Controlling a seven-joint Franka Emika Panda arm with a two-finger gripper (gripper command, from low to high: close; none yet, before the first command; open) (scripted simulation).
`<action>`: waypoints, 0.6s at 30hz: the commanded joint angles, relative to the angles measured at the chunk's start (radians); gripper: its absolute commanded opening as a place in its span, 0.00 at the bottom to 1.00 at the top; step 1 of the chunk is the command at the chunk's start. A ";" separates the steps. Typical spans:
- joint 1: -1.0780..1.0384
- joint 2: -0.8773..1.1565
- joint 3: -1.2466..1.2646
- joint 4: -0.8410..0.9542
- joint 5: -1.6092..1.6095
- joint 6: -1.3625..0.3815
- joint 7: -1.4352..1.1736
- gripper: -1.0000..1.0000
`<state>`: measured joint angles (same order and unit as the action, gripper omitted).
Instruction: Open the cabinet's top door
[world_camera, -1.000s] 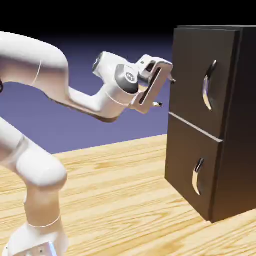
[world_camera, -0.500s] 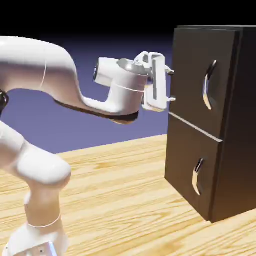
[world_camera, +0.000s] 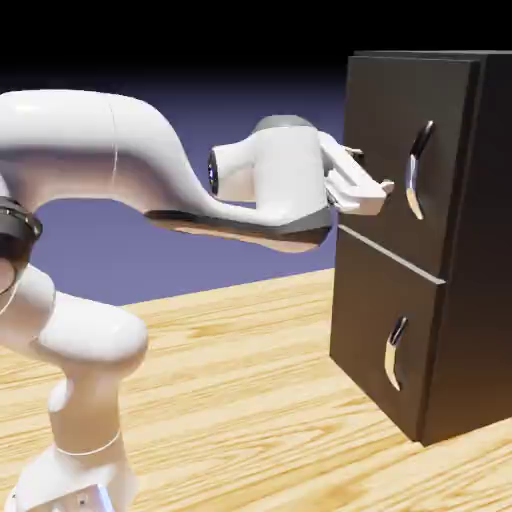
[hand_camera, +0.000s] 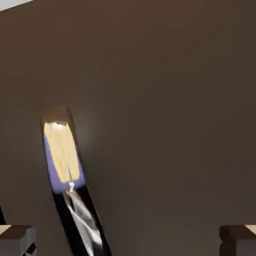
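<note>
Close against the tall dark brown-black cabinet's (world_camera: 470, 240) larger top door (world_camera: 400, 160), I see my white gripper (world_camera: 372, 186) spread wide, beside its curved silver handle (hand_camera: 67, 172).

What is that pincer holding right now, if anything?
Nothing. The pincer is open in front of the top door, with the silver handle not yet between its fingertips.

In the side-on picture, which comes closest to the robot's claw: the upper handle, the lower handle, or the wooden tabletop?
From the gripper, in the exterior view:
1. Top door's handle, just right of it.
2. Lower handle, below on the shorter panel.
3. Table, lowest; near the lower handle's rank, hard to call.
</note>
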<state>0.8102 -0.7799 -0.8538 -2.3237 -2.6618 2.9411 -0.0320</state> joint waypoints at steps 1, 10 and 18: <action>0.013 -0.003 -0.014 0.008 -0.044 -0.002 -0.013 0.50; 0.206 0.052 -0.172 0.141 -0.228 -0.023 -0.031 0.50; 0.104 0.135 -0.086 0.122 -0.236 -0.053 0.073 0.00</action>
<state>0.9145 -0.6451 -0.9396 -2.2005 -2.8975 2.8872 0.0415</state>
